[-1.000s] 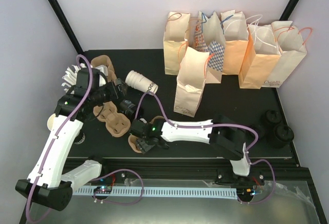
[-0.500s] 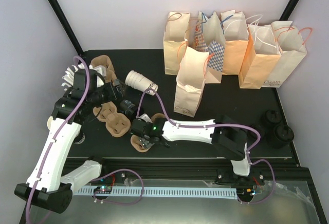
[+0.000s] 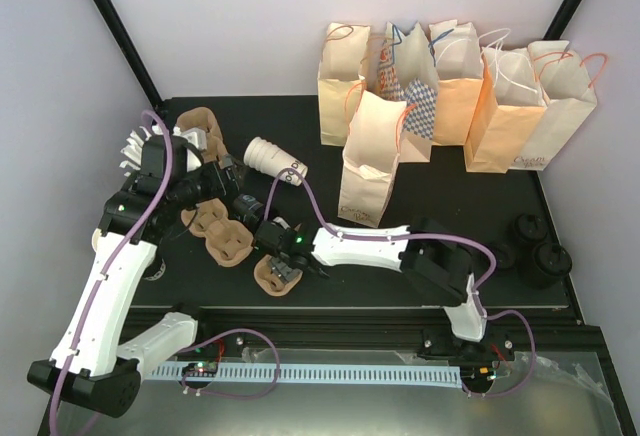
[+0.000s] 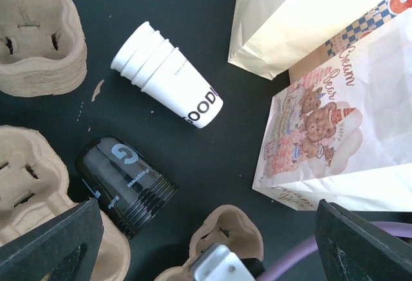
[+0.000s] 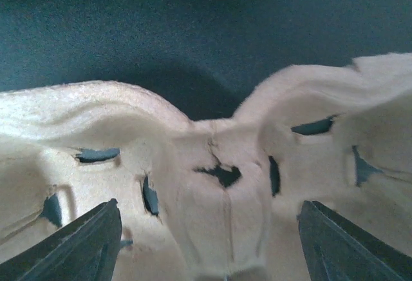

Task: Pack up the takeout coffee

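Note:
The takeout coffee shows as a nested stack of white paper cups [image 3: 272, 159] with dark lettering, lying on its side [image 4: 168, 82] with no lid on it. My right gripper [image 3: 282, 264] is down over a brown pulp carrier [image 3: 272, 278]. Its jaws stand open on either side of the carrier's middle ridge [image 5: 215, 178], with gaps on both sides, right gripper [image 5: 209, 226]. My left gripper [image 3: 238, 196] hangs open above the table with nothing between its fingers, left gripper [image 4: 206, 229]. The white cups lie beyond it.
A black cup [image 4: 125, 187] lies on its side next to more pulp carriers [image 3: 225, 238], and a carrier stack [image 3: 200, 126] sits at the back left. Several paper bags [image 3: 455, 86] stand at the back, one [image 3: 370, 166] in front. Black round pieces [image 3: 545, 261] sit far right.
My right wrist has shifted slightly away from the near edge and settled over the carrier. The left gripper has barely moved. The white cups have not moved.

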`<action>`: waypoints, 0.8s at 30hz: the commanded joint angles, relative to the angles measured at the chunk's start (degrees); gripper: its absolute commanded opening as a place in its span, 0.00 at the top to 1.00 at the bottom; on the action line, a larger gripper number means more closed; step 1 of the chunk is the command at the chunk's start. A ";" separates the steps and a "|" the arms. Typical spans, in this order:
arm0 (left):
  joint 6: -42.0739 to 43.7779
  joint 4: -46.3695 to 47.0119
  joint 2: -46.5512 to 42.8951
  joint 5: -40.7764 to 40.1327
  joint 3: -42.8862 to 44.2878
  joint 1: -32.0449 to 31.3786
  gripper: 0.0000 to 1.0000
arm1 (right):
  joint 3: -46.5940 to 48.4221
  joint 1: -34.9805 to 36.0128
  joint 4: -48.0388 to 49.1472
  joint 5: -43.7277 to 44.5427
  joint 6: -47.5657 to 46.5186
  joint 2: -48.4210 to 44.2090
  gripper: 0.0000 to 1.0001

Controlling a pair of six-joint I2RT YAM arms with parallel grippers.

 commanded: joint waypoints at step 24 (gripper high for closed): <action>-0.78 -0.23 -1.55 -1.02 2.44 0.82 0.08 | 3.96 -0.98 -0.52 3.49 -8.46 -5.14 0.53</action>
